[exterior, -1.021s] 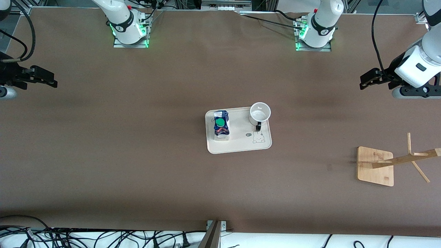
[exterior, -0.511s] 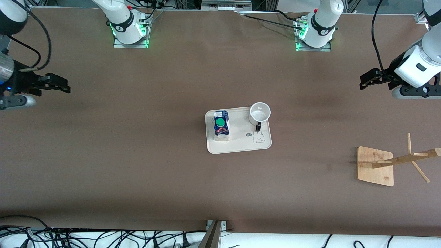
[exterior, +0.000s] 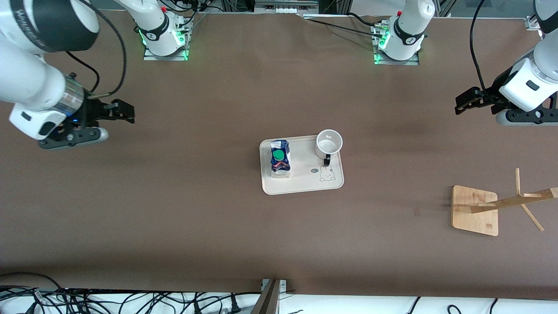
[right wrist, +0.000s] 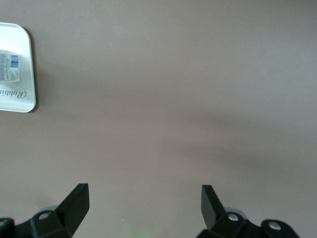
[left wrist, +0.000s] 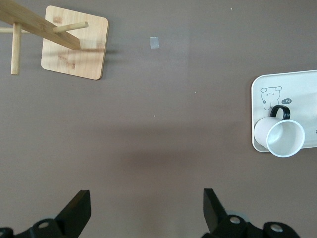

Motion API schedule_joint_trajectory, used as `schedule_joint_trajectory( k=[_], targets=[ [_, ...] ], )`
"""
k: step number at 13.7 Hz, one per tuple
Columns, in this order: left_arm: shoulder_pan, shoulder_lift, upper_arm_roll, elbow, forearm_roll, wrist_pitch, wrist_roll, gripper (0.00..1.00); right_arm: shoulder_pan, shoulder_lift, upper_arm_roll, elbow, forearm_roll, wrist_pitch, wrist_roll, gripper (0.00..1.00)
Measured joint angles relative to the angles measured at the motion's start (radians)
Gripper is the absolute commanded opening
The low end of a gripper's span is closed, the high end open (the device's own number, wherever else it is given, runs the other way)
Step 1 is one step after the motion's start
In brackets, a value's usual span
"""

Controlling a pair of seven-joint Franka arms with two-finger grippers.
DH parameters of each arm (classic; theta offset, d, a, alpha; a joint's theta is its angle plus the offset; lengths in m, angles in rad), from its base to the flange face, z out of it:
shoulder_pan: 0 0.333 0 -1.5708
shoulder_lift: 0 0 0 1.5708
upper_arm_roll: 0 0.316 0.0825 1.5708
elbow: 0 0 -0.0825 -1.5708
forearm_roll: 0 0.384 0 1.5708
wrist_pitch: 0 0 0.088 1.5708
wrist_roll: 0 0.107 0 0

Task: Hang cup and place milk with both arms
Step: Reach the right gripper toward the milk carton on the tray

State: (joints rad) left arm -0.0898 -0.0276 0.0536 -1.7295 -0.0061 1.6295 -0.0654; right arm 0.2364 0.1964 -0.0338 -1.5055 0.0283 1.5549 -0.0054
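Cup (exterior: 329, 144) and milk (exterior: 280, 158) on "Rabbit" tray (exterior: 305, 185), left end effector (exterior: 463, 104) and right end effector (exterior: 124, 111) released

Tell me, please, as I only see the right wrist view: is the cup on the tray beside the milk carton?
Observer: Yes, the cup stands upright on the tray beside the milk carton.
Operator: Where is the rack?
Observer: The wooden cup rack stands toward the left arm's end, nearer the front camera than the tray.
Operator: And the hands?
Observer: The left hand hangs open over the table at its arm's end; the right hand, open too, toward the right arm's end.
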Motion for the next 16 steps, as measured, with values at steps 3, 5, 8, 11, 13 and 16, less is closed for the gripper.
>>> schedule_joint_trajectory(
  k=[3,5,8,11,13,16],
  targets=[
    [-0.002,0.0,-0.002,0.0,0.0,0.0,0.0,1.0,0.013,0.03,0.0,-0.001,0.0,0.001,-0.001,1.0],
    [-0.002,0.001,-0.004,0.0,0.0,0.0,0.0,1.0,0.013,0.053,0.0,-0.001,0.0,0.001,-0.032,1.0],
    [-0.002,0.005,-0.004,0.0,0.0,0.001,0.0,1.0,0.022,0.089,-0.001,-0.001,0.034,0.03,-0.084,1.0],
    [0.0,0.007,-0.003,0.0,0.0,0.001,0.0,1.0,0.048,0.109,-0.001,0.002,0.186,0.074,0.0,1.0],
    [0.0,0.007,-0.002,0.001,0.0,0.002,0.0,1.0,0.076,0.123,-0.001,0.003,0.208,0.112,0.064,1.0],
    [0.0,0.007,-0.002,0.001,0.0,0.002,0.0,1.0,0.16,0.16,-0.001,0.003,0.21,0.208,0.202,1.0]
  ],
)
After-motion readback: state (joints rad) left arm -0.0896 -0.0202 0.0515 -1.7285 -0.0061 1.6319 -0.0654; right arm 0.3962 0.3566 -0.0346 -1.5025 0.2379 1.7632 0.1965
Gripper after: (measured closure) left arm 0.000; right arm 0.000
